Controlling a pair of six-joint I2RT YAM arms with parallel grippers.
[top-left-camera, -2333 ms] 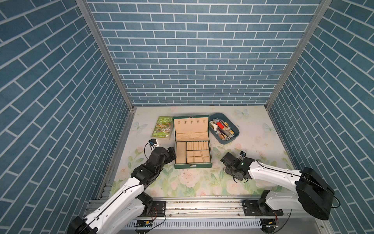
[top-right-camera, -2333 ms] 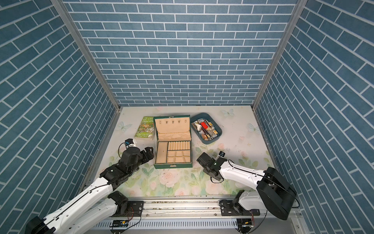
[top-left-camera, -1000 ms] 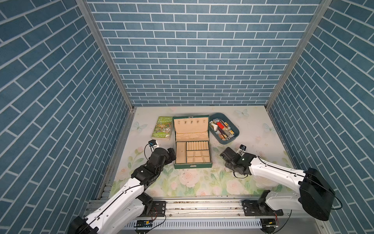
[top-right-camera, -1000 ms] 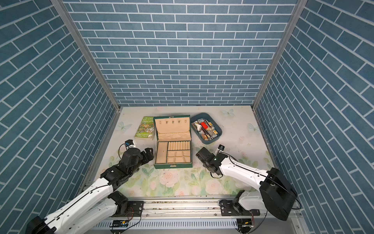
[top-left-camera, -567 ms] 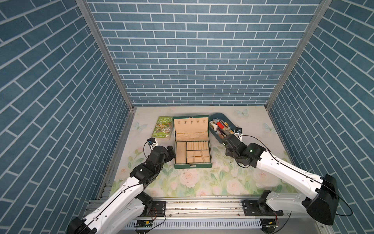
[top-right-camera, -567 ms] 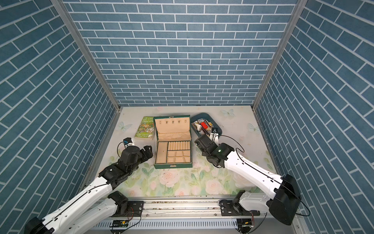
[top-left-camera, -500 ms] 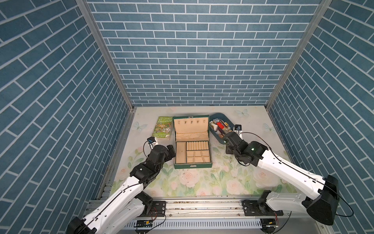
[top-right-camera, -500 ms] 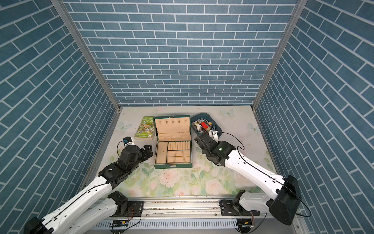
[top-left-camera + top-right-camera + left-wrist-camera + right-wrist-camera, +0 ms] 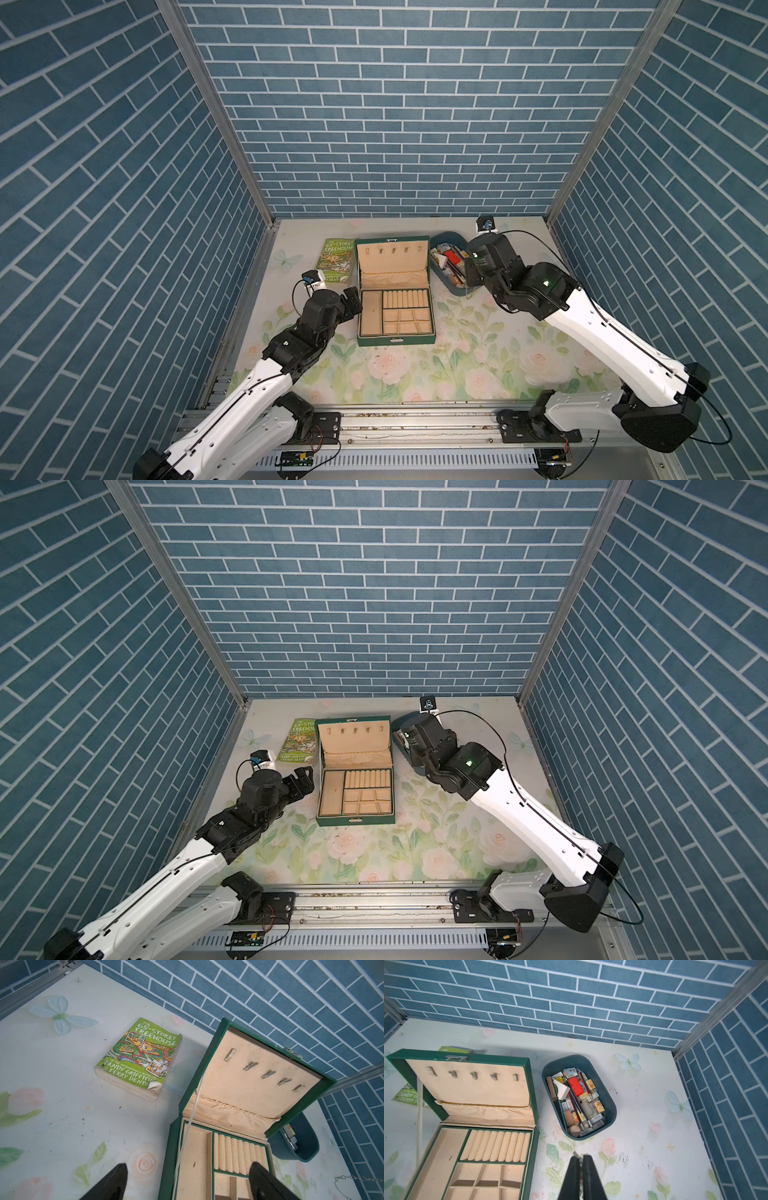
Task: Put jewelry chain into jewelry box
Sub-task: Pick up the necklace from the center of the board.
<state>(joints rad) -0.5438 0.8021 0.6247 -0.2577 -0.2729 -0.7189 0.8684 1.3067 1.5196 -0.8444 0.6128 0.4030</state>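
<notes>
Right claw [image 9: 581, 1159] is pinched tight on the chain [image 9: 351, 1178], whose length trails by the tray's [image 9: 566, 1061] near end, right of the box [image 9: 395, 341], toward the desk's [image 9: 478, 361] back edge. Left claw [image 9: 187, 1164] gapes wide, empty, in the air by the box's left wall.

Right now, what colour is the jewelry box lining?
Beige lining in the jewelry box; clearest in the right wrist view.
</notes>
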